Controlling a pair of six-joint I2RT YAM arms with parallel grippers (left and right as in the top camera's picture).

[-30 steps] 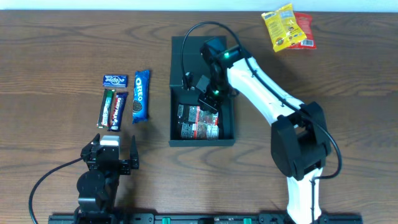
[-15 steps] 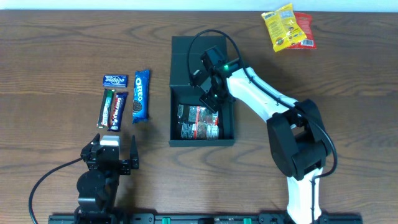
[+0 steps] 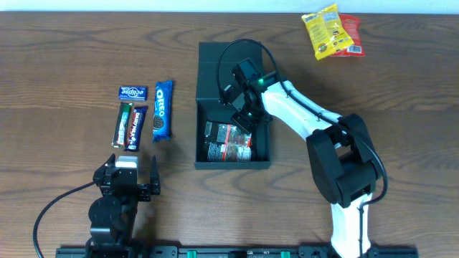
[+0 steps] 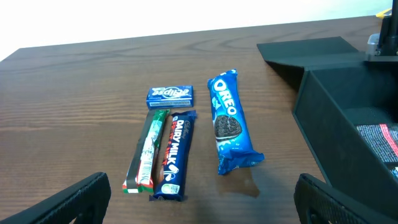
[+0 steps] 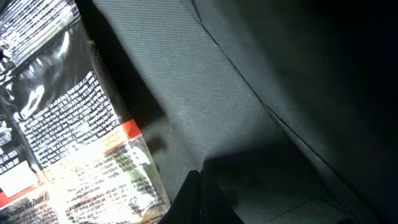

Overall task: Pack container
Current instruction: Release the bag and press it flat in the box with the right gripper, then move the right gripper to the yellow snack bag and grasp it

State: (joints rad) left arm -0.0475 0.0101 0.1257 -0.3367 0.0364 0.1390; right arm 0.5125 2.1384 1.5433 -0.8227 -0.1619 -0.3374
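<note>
The container (image 3: 199, 129), a dark box with its flap lid folded back, stands open at mid-table. A black, red and white snack packet (image 3: 229, 141) lies in its near half. My right gripper (image 3: 242, 116) reaches down inside the box just beyond that packet. In the right wrist view its fingers (image 5: 202, 200) are pressed shut on nothing, over the box floor (image 5: 205, 106) beside the packet (image 5: 68, 143). My left gripper (image 3: 128, 179) rests near the front left, open and empty (image 4: 202, 208). It faces the snack bars, with the container (image 4: 336, 106) at its right.
Left of the box lie an Oreo pack (image 3: 162, 110), a Dairy Milk bar (image 3: 136, 127), a green-and-red bar (image 3: 123, 124) and a blue Eclipse pack (image 3: 133, 92). A yellow packet (image 3: 320, 30) and a red packet (image 3: 349, 34) sit at the far right.
My right arm has shifted a little toward the near side, bringing its shut gripper lower into the box by the packet. The left arm has not moved.
</note>
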